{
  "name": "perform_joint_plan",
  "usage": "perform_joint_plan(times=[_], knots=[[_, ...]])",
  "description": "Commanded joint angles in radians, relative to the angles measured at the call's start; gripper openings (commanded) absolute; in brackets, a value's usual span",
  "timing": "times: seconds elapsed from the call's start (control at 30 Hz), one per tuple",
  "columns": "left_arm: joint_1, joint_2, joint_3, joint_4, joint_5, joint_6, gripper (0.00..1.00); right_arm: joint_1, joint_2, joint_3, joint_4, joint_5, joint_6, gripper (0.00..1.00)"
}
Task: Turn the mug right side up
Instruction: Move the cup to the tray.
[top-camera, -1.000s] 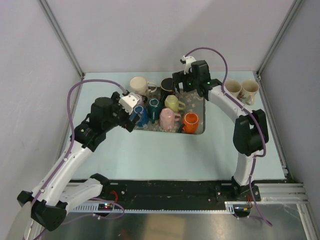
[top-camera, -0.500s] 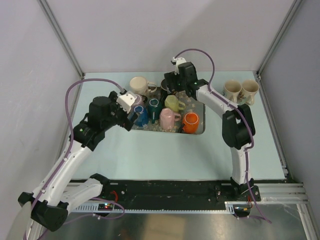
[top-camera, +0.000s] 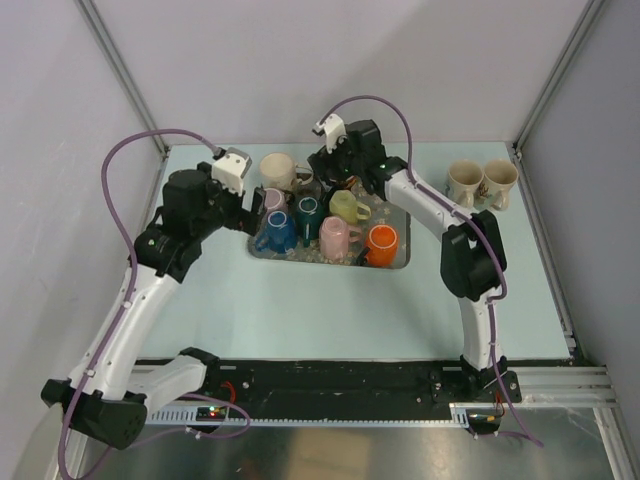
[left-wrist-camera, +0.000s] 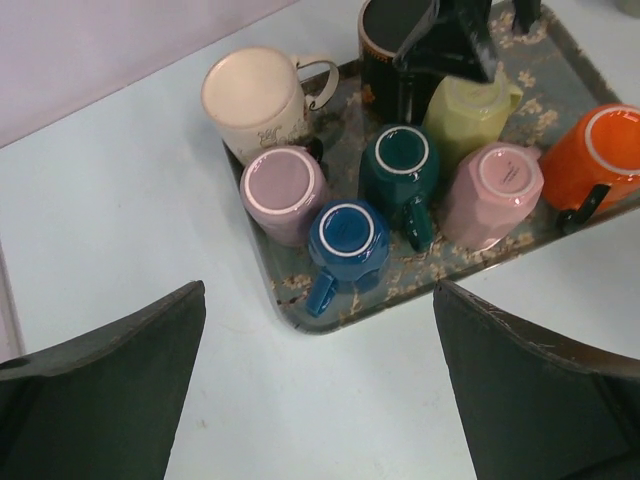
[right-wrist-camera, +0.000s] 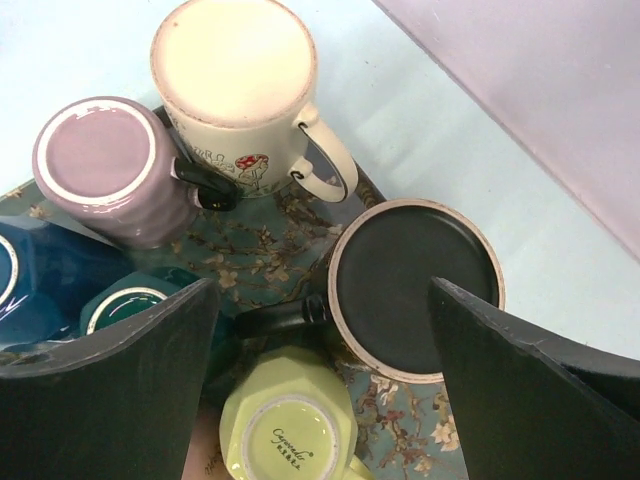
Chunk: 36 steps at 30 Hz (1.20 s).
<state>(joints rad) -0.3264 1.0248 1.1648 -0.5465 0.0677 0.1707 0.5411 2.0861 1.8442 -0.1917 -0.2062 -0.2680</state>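
**R-wrist view**
- Item: black mug (right-wrist-camera: 415, 290), judged to be the task obj. It is sitting base-up at the far end of the tray (right-wrist-camera: 290, 225), handle pointing twd the teal mug (right-wrist-camera: 125, 305).
- R gripper (right-wrist-camera: 323, 300) is hanging right over it. Its fingers (right-wrist-camera: 110, 390) are standing spread wide and pinching nothing, w/ the mug's handle side lying between them.
- Neighbours, all base-up: yellow-green mug (right-wrist-camera: 285, 435) just beside, cream mug (right-wrist-camera: 235, 75) near, mauve mug (right-wrist-camera: 110, 165) beside the cream one.

**L-wrist view**
- L gripper (left-wrist-camera: 320, 300) is hovering well above the tray's near-left corner, fingers fully apart and empty.
- Also base-up: blue mug (left-wrist-camera: 348, 235), pink mug (left-wrist-camera: 495, 190), orange mug (left-wrist-camera: 600, 150).
- R arm's dark fingers are covering part of the black mug.

**Top view**
- Both arms are reaching over the tray, R at the far edge, L at the left end.
- A pair of patterned mugs (top-camera: 465, 180) is standing off-tray at far right, apparently upright.
- The black mug is mostly hidden under the R gripper.

**Step (judged):** pre-grasp approach. The mug is not yet gripped and is resting on its rim.

**Next move is calling for:**
- lowering the fingers astride the body w/o knocking the yellow-green mug or the handle;
- pinching firmly and lifting clear of the crowd;
- rolling the wrist a half turn;
- setting the mug down on its base.
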Motion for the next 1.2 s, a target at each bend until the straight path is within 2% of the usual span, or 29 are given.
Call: perform_joint_plan(times=[0.0,0.2,0.6,1.17], knots=[[0.007,0.033,0.048,-0.001,0.036,-0.081,1.0,0.004,0.014,0.031,0.03,0.08,-0.082,0.9],[0.006,0.006,0.018,-0.001,0.048,-0.075,1.0,-0.041,0.047,0.01,0.074,0.182,-0.052,0.86],[0.006,-0.021,-0.015,-0.001,0.054,-0.053,1.0,-0.092,0.094,-0.025,0.103,0.284,-0.057,0.83],[0.006,-0.012,-0.028,0.001,0.086,-0.053,1.0,-0.205,0.014,-0.17,0.121,0.318,-0.124,0.79]])
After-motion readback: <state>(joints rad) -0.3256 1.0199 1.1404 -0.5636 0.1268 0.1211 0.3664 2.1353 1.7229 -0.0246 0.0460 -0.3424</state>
